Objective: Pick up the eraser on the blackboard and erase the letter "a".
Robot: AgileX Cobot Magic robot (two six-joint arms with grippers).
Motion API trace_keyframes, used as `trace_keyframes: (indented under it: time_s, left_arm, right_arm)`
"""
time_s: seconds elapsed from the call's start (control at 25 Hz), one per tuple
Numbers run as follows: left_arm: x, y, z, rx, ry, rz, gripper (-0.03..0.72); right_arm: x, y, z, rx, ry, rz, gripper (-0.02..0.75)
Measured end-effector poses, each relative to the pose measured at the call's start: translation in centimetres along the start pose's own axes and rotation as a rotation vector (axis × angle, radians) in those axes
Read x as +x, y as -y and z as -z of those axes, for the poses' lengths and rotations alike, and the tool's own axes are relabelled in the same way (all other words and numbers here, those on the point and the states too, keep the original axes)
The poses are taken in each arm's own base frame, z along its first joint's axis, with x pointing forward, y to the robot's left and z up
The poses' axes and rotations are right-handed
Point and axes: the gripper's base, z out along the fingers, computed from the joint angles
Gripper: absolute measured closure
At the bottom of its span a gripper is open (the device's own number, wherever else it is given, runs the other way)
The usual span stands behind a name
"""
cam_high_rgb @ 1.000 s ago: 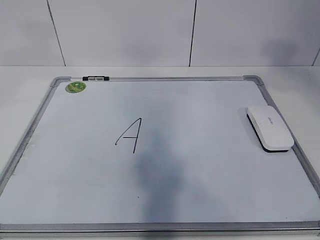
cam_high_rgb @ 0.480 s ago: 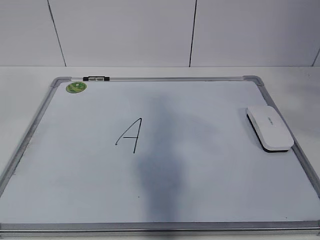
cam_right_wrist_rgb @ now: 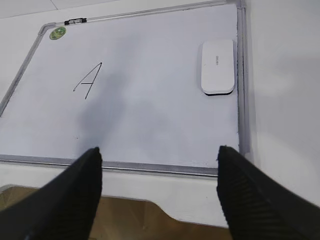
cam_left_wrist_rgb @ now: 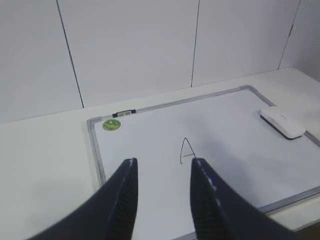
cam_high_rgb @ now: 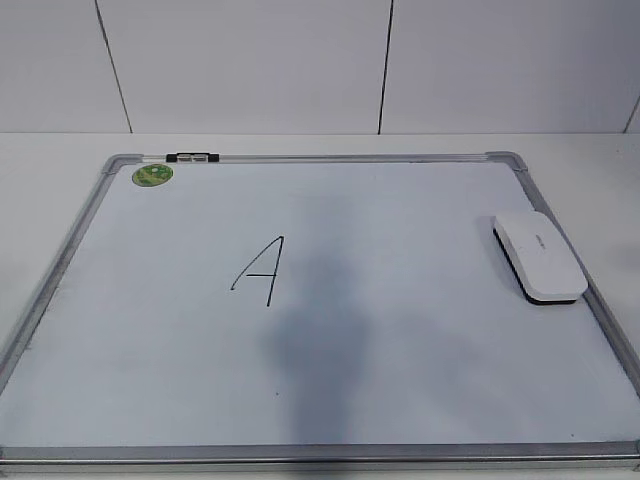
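Eraser (cam_high_rgb: 539, 256) flat on board (cam_high_rgb: 400, 390), against right frame edge, well apart from the "A" (cam_high_rgb: 259, 270) mid-board. Left gripper (cam_left_wrist_rgb: 161, 172) and right gripper (cam_right_wrist_rgb: 159, 160): jaws released, empty, above near edge.

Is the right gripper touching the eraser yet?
Apart. The right wrist view shows the right gripper open near the board's front edge, with bare board between it and the eraser.

Lighting is bright, even and diffuse throughout. A soft grey shadow lies on the blackboard (cam_high_rgb: 420, 400) beyond the left gripper (cam_left_wrist_rgb: 162, 167), just beside the drawn letter (cam_high_rgb: 258, 270). Both the left gripper's fingers and the right gripper (cam_right_wrist_rgb: 160, 155) fingers (close to the lens) are blurred. The left wrist view looks slightly hazy; no glare.
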Motion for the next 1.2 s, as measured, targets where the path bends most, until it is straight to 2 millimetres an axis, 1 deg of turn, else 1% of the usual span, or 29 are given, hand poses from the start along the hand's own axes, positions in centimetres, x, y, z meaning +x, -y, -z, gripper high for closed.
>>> trace_keyframes:
  time_s: [0.16, 0.28, 0.4, 0.6, 0.72, 0.84, 1.0, 1.2]
  left_arm:
    - [3.5, -0.4, -0.6, -0.040, -0.044, -0.001, 0.436]
    - [5.7, -1.0, -1.5, -0.086, -0.096, -0.004, 0.435]
    - [7.6, -1.8, -3.0, -0.121, -0.170, -0.001, 0.435]
    - [10.2, -2.8, -5.3, -0.152, -0.294, 0.056, 0.436]
    - [11.5, -3.4, -6.2, -0.185, -0.348, 0.069, 0.436]
    - [12.8, -3.9, -6.6, -0.227, -0.375, 0.069, 0.441]
    - [14.3, -4.3, -7.3, -0.255, -0.394, 0.080, 0.443]
    - [14.2, -4.7, -8.1, -0.269, -0.325, 0.071, 0.443]
  right_arm:
    - [2.6, 0.3, 0.7, -0.009, 0.042, 0.013, 0.178]
    - [4.3, 0.6, 0.6, -0.009, 0.056, 0.021, 0.178]
    - [5.8, 1.1, -0.2, -0.004, 0.042, 0.050, 0.178]
    - [7.9, 2.2, -2.3, 0.052, -0.028, 0.105, 0.178]
    - [8.6, 3.2, -3.5, 0.127, -0.077, 0.125, 0.178]
    - [9.3, 4.0, -4.5, 0.181, -0.120, 0.141, 0.178]
    - [9.5, 4.2, -4.9, 0.197, -0.126, 0.147, 0.178]
    - [9.1, 4.5, -5.7, 0.220, -0.057, 0.168, 0.178]
